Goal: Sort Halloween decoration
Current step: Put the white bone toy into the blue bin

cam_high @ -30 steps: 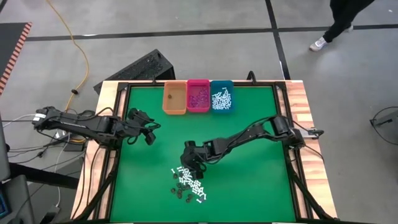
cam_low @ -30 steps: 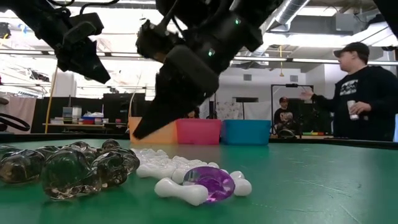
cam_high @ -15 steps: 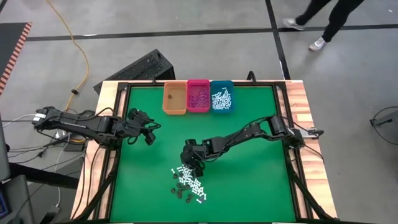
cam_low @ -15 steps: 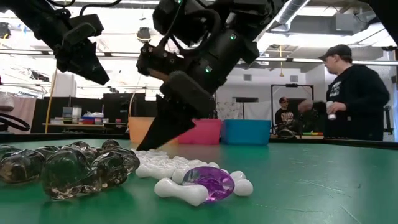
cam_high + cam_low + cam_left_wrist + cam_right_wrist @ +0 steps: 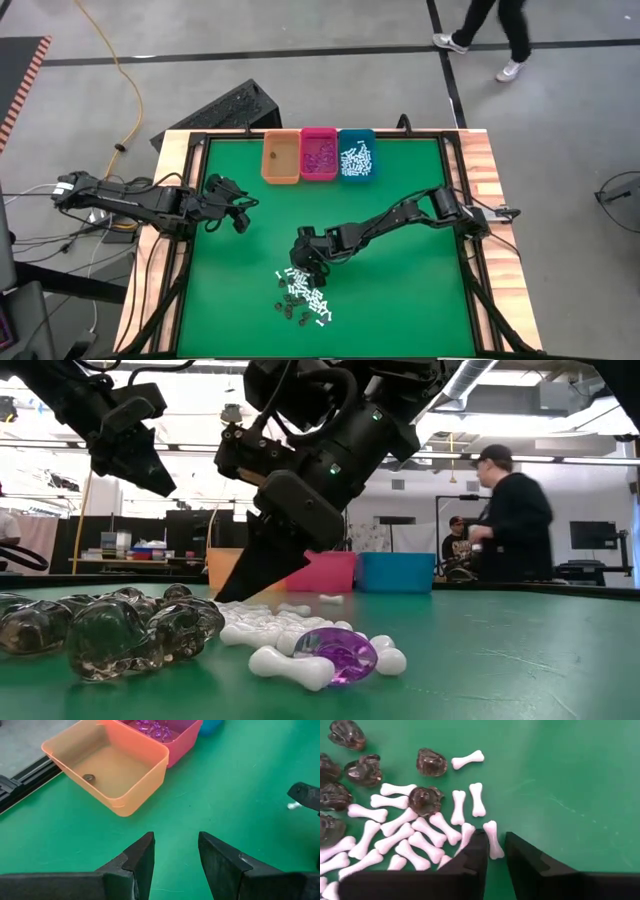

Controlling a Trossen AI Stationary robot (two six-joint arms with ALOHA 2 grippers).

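Your right gripper [image 5: 493, 851] sits at the pile's edge, fingers narrowed around one white bone [image 5: 492, 839], not clamped yet. They're probably light, hard, slippery; pinch mid-shaft.

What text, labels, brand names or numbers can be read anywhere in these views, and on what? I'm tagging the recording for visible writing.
None can be read.
The orange bin, pink bin and teal bin carry no labels.
The white bones, the dark skulls and the purple piece are unmarked.
Posters on the far wall in the low view are too blurred to read.
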